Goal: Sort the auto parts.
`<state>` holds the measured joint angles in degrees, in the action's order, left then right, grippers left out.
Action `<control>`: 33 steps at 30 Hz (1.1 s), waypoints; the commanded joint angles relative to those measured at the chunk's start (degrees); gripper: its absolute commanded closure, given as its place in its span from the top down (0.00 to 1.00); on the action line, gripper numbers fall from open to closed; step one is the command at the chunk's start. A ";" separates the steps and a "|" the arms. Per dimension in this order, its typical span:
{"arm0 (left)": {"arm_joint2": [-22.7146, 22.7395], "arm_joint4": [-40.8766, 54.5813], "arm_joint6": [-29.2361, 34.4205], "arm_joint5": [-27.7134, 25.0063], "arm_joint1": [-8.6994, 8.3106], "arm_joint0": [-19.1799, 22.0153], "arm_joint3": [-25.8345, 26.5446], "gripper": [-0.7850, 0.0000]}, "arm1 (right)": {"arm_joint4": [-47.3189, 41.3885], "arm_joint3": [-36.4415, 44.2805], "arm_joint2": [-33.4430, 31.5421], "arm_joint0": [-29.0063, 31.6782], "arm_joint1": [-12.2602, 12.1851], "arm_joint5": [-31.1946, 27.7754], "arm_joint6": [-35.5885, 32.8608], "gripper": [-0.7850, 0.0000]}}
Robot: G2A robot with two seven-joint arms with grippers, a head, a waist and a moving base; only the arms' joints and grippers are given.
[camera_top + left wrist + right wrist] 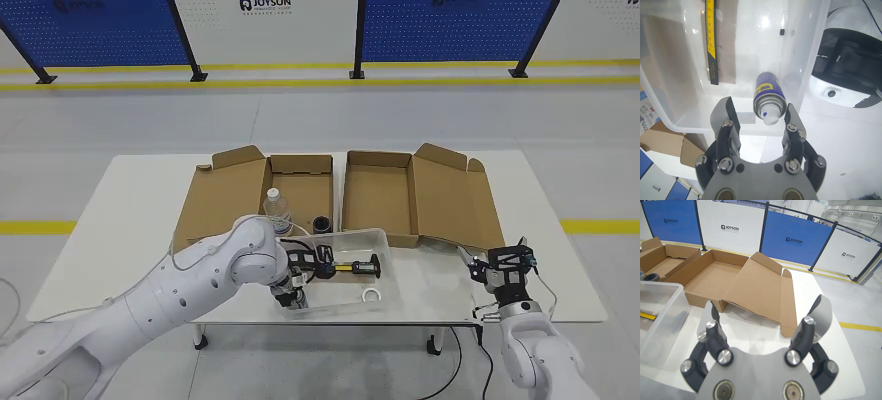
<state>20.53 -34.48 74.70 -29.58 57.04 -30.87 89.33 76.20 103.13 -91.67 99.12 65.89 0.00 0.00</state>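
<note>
The left wrist view gives what the top view hides under the arm: a blue-and-yellow metal spray can (769,91) stands inside the clear plastic bin (811,62), close to one wall, with its white nozzle up. The left gripper (759,113) hangs just above it, jaws spread wide on either side of the nozzle and holding nothing. That view also shows a tiny black piece (782,31) on the bin floor.

From the top view, the bin (345,236) also holds a yellow-and-black measuring caliper (350,268) and a white ring (372,296) at its 4 o'clock corner. At 11 o'clock from the bin, the left brown cardboard box (300,190) contains a clear plastic bottle (276,208) and a black cylindrical part (322,222). At 1 o'clock lies the right brown cardboard box (375,200), flaps open.

The right gripper (764,311) sits at 3 o'clock from the bin, over the white worktop (130,230), jaws wide apart and holding nothing.
</note>
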 commanded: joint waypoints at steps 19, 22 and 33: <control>-0.87 -0.08 -1.43 -1.30 2.22 -0.37 -3.73 0.68 | 0.00 0.00 0.00 0.00 0.00 0.00 0.00 1.00; -0.97 0.09 -1.58 -1.57 2.53 -0.42 -4.12 0.67 | 0.00 0.00 0.00 0.00 0.00 0.00 0.00 1.00; -1.81 0.56 -1.95 -1.94 3.32 0.12 -5.75 0.51 | 0.00 0.00 0.00 0.00 0.00 0.00 0.00 1.00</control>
<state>18.80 -33.92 72.83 -31.45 60.32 -30.77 83.72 76.20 103.13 -91.67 99.12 65.89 0.00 0.00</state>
